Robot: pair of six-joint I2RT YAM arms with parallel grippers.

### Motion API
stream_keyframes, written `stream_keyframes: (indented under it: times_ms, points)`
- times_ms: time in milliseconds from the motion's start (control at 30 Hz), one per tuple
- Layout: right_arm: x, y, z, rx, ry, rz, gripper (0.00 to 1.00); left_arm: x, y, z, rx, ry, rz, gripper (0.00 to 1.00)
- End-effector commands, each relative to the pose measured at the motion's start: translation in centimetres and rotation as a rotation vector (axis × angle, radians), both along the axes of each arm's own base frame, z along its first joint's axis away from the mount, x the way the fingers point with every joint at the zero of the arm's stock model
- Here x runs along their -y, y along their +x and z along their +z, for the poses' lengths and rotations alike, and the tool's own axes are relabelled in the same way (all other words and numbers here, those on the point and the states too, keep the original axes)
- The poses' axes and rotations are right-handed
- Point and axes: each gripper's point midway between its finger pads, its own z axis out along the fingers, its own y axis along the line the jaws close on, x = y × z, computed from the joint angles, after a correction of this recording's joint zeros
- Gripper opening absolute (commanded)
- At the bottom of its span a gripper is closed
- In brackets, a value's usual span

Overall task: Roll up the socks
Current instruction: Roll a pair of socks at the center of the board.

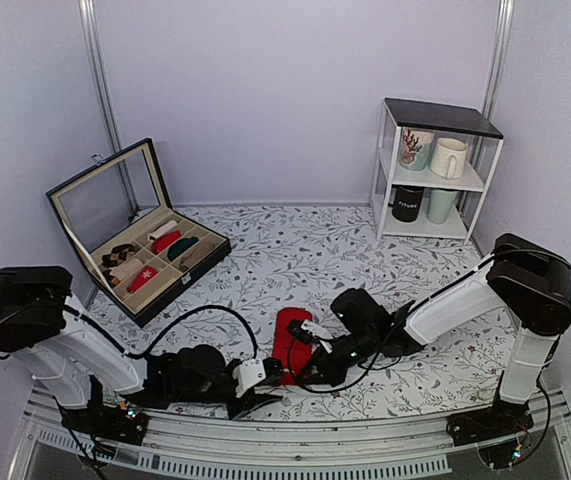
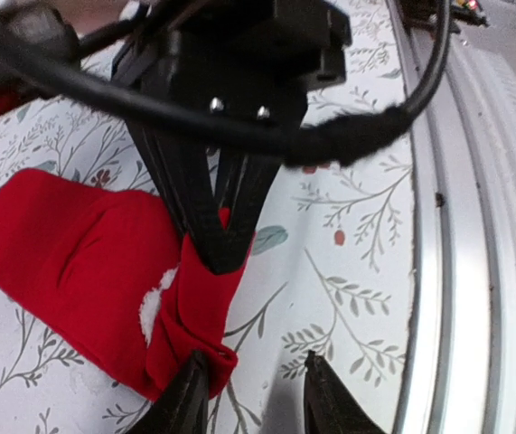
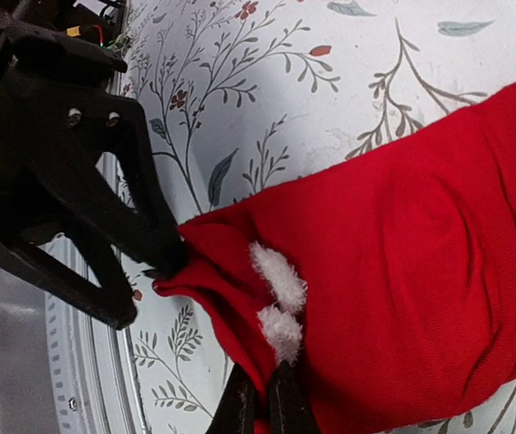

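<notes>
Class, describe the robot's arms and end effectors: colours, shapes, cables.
The left arm and right arm match: white links between bulky black joint housings, black cables looping alongside. The left end effector and right end effector have slim black fingers.

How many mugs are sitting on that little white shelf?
4. Upper tier: a patterned mug left, a white mug right. Lower tier: a black mug left, a pale green mug right. Others could hide behind.

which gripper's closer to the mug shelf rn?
Right, narrowly. The right gripper, shut on the near end of the socks, is well short of the shelf. The left gripper, open at the same end, sits further left, nearer the front edge.
</notes>
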Motion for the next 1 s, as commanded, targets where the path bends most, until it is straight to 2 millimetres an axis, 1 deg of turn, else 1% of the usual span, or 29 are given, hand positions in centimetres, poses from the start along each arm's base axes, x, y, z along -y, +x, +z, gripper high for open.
stream_keyframes:
  times_ms: [0, 67, 200, 300, 367, 533, 667, 767, 967]
  points:
    - [5.3, -3.2, -6.1, -0.249, -0.295, -0.06, 0.02, -0.2, 1.1, -1.0, 0.09, 0.028, 0.052, 0.37]
    - [5.5, -3.3, -6.3, -0.257, -0.305, -0.062, 0.02, -0.2, 1.8, -0.4, 0.129, 0.005, 0.089, 0.39]
    - [5.8, -3.6, -6.6, -0.271, -0.33, -0.061, 0.02, -0.5, 2.9, 1.6, 0.213, -0.056, 0.143, 0.43]
    - [5.9, -3.6, -6.7, -0.277, -0.334, -0.057, 0.02, -0.2, 3.1, 2.4, 0.246, -0.075, 0.14, 0.45]
    - [5.8, -3.7, -6.8, -0.281, -0.337, -0.053, 0.02, 0.1, 2.9, 2.5, 0.25, -0.077, 0.122, 0.45]
    - [5.7, -3.7, -6.8, -0.282, -0.338, -0.047, 0.02, 1.2, 2.4, 1.7, 0.233, -0.064, 0.079, 0.45]
    - [5.7, -3.7, -6.9, -0.287, -0.337, -0.045, 0.02, 1.7, 2.1, 0.4, 0.204, -0.042, 0.056, 0.43]
    - [5.7, -3.8, -6.9, -0.289, -0.339, -0.044, 0.02, 1.7, 2.3, -0.6, 0.189, -0.023, 0.066, 0.42]
    - [5.8, -4.0, -7.0, -0.293, -0.334, -0.038, 0.02, 1.1, 3.1, -1.7, 0.147, -0.013, 0.104, 0.4]
